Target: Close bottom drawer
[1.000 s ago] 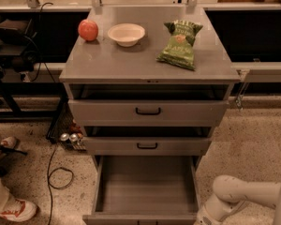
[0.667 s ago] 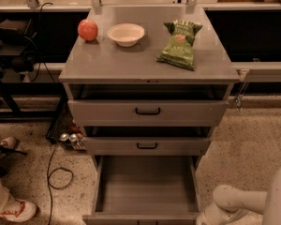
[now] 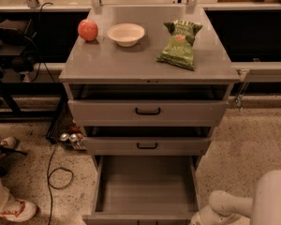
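Grey metal cabinet, seen from the front and above.

Bottom drawer: pulled well out toward the camera, tray floor exposed, its short front wall at the lower frame edge. Its handle is cut off by the frame.

Middle drawer and top drawer: each stands slightly out from the cabinet, with a dark gap above it; black handles centred.

Counter: apple at back left, white bowl just beside it on the right, green chip bag lying flat toward the right.

White arm: enters at the lower right corner. What appears to be the end effector sits at the bottom edge, just beside the bottom drawer's front right corner and outside the tray. Contact with the drawer front cannot be judged. The end effector is shut; cannot tell whether it holds anything thin.

Floor: black cable looped left of the cabinet, cans by its left side, a person's shoe at far lower left.
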Controlling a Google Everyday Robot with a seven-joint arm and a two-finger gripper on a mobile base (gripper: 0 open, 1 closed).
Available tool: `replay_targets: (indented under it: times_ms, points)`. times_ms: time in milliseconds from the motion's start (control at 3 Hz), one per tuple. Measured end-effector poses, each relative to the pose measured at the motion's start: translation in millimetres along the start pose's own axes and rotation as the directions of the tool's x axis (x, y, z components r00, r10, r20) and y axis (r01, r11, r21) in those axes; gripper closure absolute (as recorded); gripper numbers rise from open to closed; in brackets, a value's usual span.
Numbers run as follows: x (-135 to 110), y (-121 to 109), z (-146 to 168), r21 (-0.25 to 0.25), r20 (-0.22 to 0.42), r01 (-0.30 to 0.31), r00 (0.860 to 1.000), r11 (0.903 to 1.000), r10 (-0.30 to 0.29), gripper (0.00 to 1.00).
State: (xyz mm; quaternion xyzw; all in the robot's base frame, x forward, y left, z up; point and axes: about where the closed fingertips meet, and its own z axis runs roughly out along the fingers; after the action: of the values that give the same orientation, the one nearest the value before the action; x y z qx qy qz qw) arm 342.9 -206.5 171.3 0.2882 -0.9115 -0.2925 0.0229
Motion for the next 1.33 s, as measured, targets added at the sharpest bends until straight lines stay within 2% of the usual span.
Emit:
replay_targets:
  times_ms: [333, 667, 1333]
  points:
    - [-20, -17, 8, 0.019, 0.045, 0.010, 0.999, 0.9998, -0.011, 1.00]
    - [-23, -17, 8, 0.023, 0.052, 0.015, 0.999, 0.9996, -0.016, 1.00]
    - [-46, -22, 7, 0.068, 0.111, 0.059, 0.992, 0.9960, -0.066, 1.00]
